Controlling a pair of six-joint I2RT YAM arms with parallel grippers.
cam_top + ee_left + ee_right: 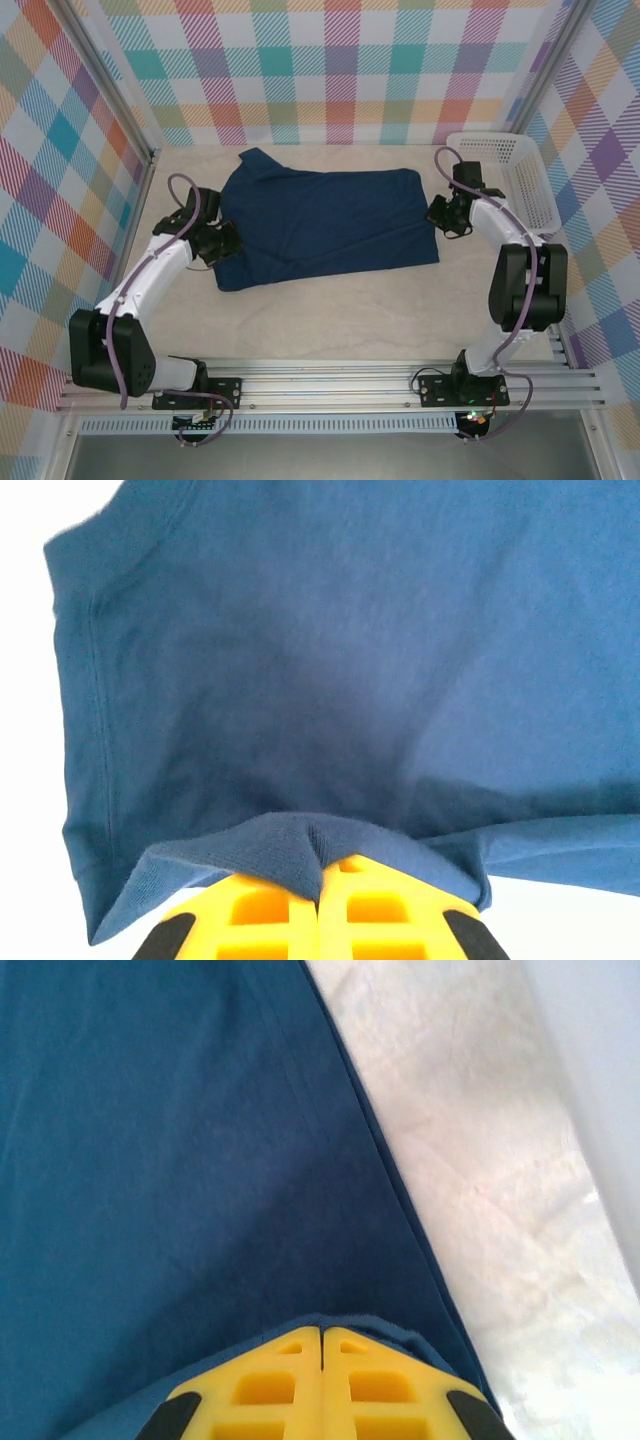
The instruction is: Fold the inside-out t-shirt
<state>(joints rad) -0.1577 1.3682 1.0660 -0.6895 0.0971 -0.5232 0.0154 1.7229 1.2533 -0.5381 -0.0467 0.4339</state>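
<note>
Held up off the table (pixel 350 320), the inside-out t-shirt (pixel 325 220) is pinched at both ends: left pincer (pixel 222 240) clenched on a bunched edge, right pincer (pixel 440 215) clenched on the opposite edge. Each bite looks shallow; an uneven pull could slip one free.

place: robot test cell | cues: plaid backdrop walls (pixel 300 60), aluminium rail frame (pixel 330 385), plywood table (pixel 350 320)

My top camera looks down from high at the near edge, facing far, and takes in the whole table (pixel 350 320). My wrist cameras sit close on the t-shirt (pixel 330 225), at its left and right edges; all three views share that cloth.
</note>
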